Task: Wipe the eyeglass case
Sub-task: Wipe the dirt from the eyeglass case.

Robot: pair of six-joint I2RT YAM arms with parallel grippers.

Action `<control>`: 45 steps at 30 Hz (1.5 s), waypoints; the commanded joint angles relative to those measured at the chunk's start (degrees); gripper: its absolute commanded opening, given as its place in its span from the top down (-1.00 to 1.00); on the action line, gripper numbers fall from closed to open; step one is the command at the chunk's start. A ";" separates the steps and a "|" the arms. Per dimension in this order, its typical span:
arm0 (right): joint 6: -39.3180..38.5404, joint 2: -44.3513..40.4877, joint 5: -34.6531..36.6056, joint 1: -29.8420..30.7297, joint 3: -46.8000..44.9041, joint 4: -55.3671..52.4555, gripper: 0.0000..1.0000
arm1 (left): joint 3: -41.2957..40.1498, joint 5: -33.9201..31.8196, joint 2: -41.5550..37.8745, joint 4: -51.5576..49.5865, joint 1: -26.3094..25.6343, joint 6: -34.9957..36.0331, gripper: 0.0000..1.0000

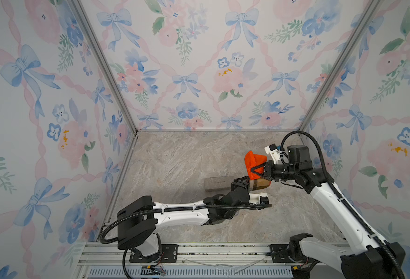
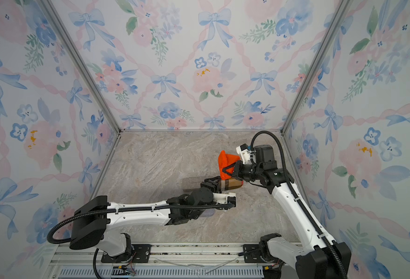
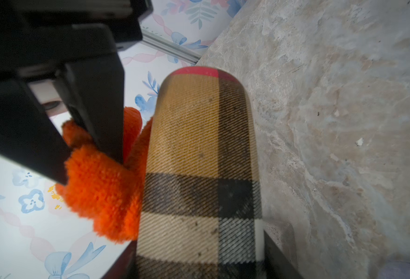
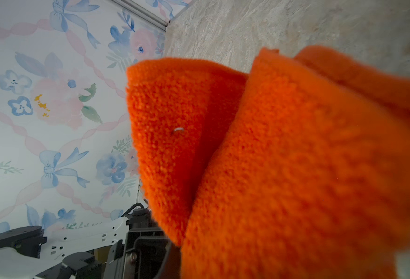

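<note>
While the left gripper [image 1: 242, 184] clamps the eyeglass case [image 1: 260, 184] pointing rightward, the right gripper [image 1: 254, 170] pinches orange cloth [image 1: 253, 158]

We take the tan plaid fabric eyeglass case [image 1: 260, 184] as our reference. The orange terry cloth [image 1: 253, 160] sits against the case's far side, touching it, and is pinched in the right gripper [image 1: 253, 170]. The left gripper [image 1: 244, 183] clamps the case's left end. A grey oblong box [image 1: 217, 184] lies on the marbled stone tabletop [image 1: 175, 164], just left of the case, roughly end to end.
</note>
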 commanded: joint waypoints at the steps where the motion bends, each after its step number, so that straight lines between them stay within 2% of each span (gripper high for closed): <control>1: 1.61 0.26 -2.70 0.72 -0.43 -1.80 1.00 | 0.13 -2.41 -2.61 9.32 0.36 0.14 0.34; 4: -0.12 -1.34 -3.18 -2.39 -2.87 -5.20 1.00 | -0.91 -2.10 -3.94 9.79 1.32 -1.00 0.34; 7: -3.92 -4.46 -5.96 -8.37 -4.08 -11.38 1.00 | -1.73 -2.97 -4.74 9.84 1.53 -0.51 0.33; 10: -5.38 -6.98 -7.26 -13.36 -5.61 -13.20 1.00 | -2.19 -2.99 -5.23 9.77 1.64 -0.32 0.33; 13: -1.21 -7.20 -7.14 -10.61 -7.40 -7.28 1.00 | -1.72 -2.50 -4.97 9.81 1.43 -0.41 0.34; 18: 5.43 -3.58 -4.06 0.27 -7.17 1.13 1.00 | -0.70 -2.07 -3.87 9.74 0.91 -0.32 0.33; 22: 7.68 -2.52 -4.06 2.69 -7.97 4.28 1.00 | -0.35 -2.34 -3.58 9.83 0.90 -0.31 0.33; 25: 2.87 -4.01 -2.05 -0.97 -7.92 -2.59 1.00 | -0.84 -3.11 -3.88 9.75 0.95 -0.08 0.34; 30: -3.92 -9.15 -7.71 -16.17 -11.69 -10.45 1.00 | -2.30 -4.07 -6.27 9.70 1.08 -1.63 0.34; 33: -4.31 -11.56 -9.71 -22.70 -12.25 -10.75 1.00 | -3.36 -4.35 -7.79 8.93 1.29 -3.87 0.33; 36: -1.25 -13.04 -9.61 -23.42 -10.65 -7.36 1.00 | -4.13 -4.35 -8.32 8.08 1.53 -5.54 0.34; 40: -3.68 -13.61 -5.14 -23.37 -5.26 -9.57 1.00 | -3.27 -3.90 -7.85 4.21 1.90 -8.25 0.34; 43: -3.94 -13.84 -4.33 -23.53 -3.52 -8.55 1.00 | -2.20 -0.85 -8.25 -0.34 2.87 -15.97 0.35; 45: -4.24 -14.05 -4.08 -23.39 -2.45 -8.65 1.00 | -2.33 4.69 -10.08 -2.19 3.59 -23.84 0.35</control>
